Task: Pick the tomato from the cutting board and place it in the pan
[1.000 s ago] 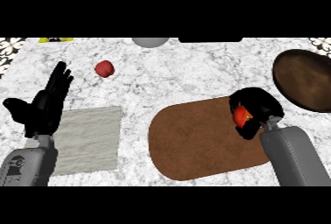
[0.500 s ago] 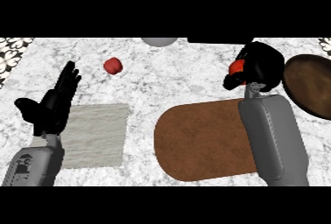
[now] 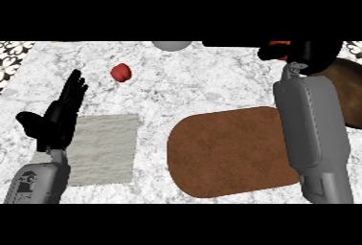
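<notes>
Right hand (image 3: 305, 51) has carried the tomato (image 3: 279, 44) off the cutting board (image 3: 233, 150), up beside the pan (image 3: 348, 91).
Fingers stay curled round it; next, shift over the pan and release. Left hand (image 3: 60, 117) rests open.

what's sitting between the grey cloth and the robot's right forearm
In the head view, the brown cutting board lies between the grey cloth and the right forearm, nothing on it.

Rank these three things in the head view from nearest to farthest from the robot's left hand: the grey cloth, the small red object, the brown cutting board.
From the left hand:
1. Grey cloth, right beside it.
2. Small red object, farther back on the counter.
3. Brown cutting board, off to the right.
</notes>
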`<state>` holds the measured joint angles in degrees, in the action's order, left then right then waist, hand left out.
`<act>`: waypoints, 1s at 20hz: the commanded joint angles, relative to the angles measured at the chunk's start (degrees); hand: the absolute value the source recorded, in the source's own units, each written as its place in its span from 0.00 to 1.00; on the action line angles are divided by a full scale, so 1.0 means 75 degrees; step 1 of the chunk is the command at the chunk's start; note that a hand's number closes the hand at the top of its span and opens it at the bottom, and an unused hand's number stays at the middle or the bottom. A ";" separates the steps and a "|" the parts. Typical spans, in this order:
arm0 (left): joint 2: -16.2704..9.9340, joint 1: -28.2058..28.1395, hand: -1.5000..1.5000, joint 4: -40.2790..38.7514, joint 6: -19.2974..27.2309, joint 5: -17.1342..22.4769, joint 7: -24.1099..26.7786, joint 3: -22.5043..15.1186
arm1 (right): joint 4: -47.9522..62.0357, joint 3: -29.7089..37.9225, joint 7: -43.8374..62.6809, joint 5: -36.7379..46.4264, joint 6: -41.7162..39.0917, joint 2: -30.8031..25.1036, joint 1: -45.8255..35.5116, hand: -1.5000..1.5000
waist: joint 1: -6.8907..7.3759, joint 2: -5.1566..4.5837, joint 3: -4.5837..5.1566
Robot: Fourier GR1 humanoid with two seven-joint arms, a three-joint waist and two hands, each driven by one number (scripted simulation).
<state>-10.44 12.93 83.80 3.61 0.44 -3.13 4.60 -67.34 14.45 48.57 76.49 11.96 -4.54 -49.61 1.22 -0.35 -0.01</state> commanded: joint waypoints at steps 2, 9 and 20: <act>-0.0237 -0.0097 0.50 -0.0213 -0.0240 0.0186 0.0280 0.0317 | 0.0689 0.0870 -0.0725 -0.0842 0.1188 -0.0675 -0.0021 1.00 | -0.0067 0.0004 -0.0001; -0.0401 0.0304 0.50 0.0130 -0.0273 0.0293 -0.0391 0.0412 | 0.2097 0.1692 -0.2451 -0.1477 0.1558 -0.2471 0.0799 1.00 | -0.0071 -0.0004 -0.0008; -0.0133 0.0310 0.50 -0.0024 -0.0200 0.0168 -0.0351 0.0206 | 0.5665 0.2748 -0.4554 -0.1951 0.3147 -0.4306 0.0862 1.00 | 0.0113 -0.0096 -0.0030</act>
<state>-10.96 14.09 84.26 2.49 0.98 -4.39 5.39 -32.13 31.99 20.76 64.87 32.22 -33.16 -43.77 1.93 -0.94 -0.17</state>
